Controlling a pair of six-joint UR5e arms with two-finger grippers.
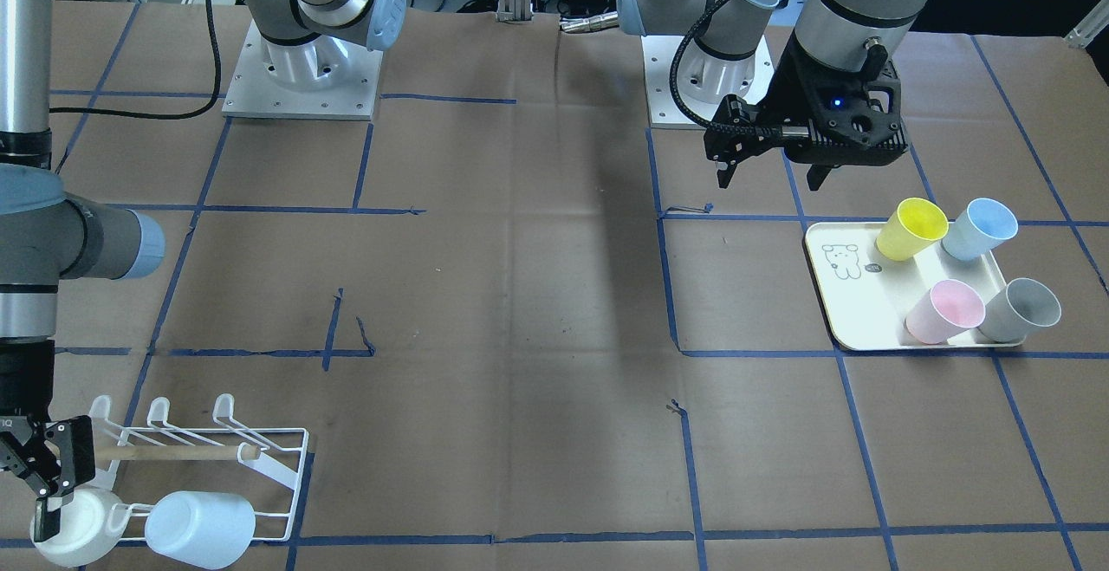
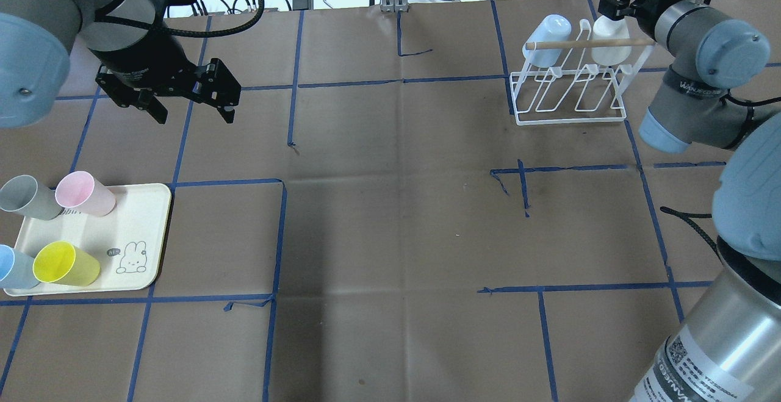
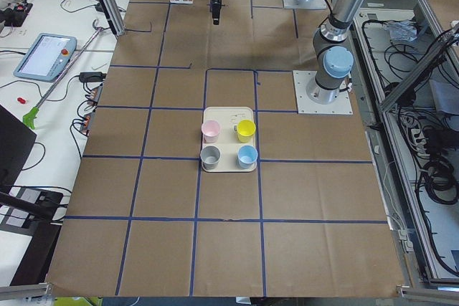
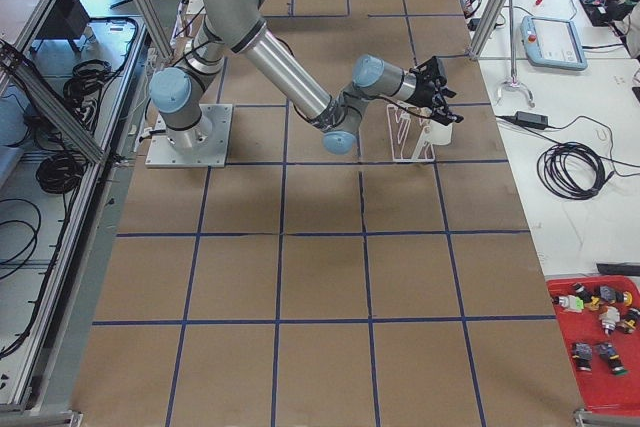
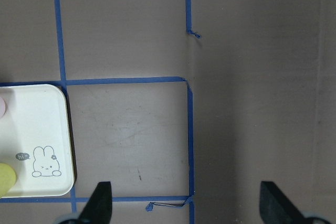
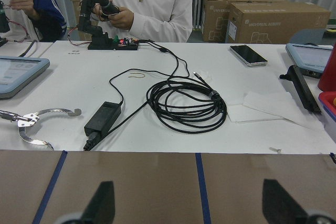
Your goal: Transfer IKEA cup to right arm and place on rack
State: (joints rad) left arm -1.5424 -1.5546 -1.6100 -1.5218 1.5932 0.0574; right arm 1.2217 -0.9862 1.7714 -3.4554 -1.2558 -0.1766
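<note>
**Front-facing view:** The left gripper (image 1: 771, 179) hangs over bare table with its fingers spread wide and nothing between them. The tray (image 1: 862, 315) lies below it and off to its outer side, away from the other arm. On the tray are the yellow cup (image 1: 910, 229), blue cup (image 1: 977, 229), pink cup (image 1: 943, 311) and grey cup (image 1: 1018, 309). The right gripper (image 1: 48, 480) is well apart from them, at the rack (image 1: 269, 470). It is also open, its tips just beside the rim of the white cup (image 1: 78, 523) hung there. I cannot tell whether they touch.

**Overhead view:** The tray again sits lower than the left gripper and further out to the robot's left. The tray cups seem to stand mouth-up, so their long axis would run along the fingers' downward reach.

**Left wrist view:** Both fingers (image 5: 101, 203) frame bare paper. The tray's corner shows beside one finger, not between the two.

**Right wrist view:** The fingers (image 6: 102, 203) are spread with nothing between them.

If another cup is to go over, the left gripper is much the nearer and would need to shift sideways before descending.
</note>
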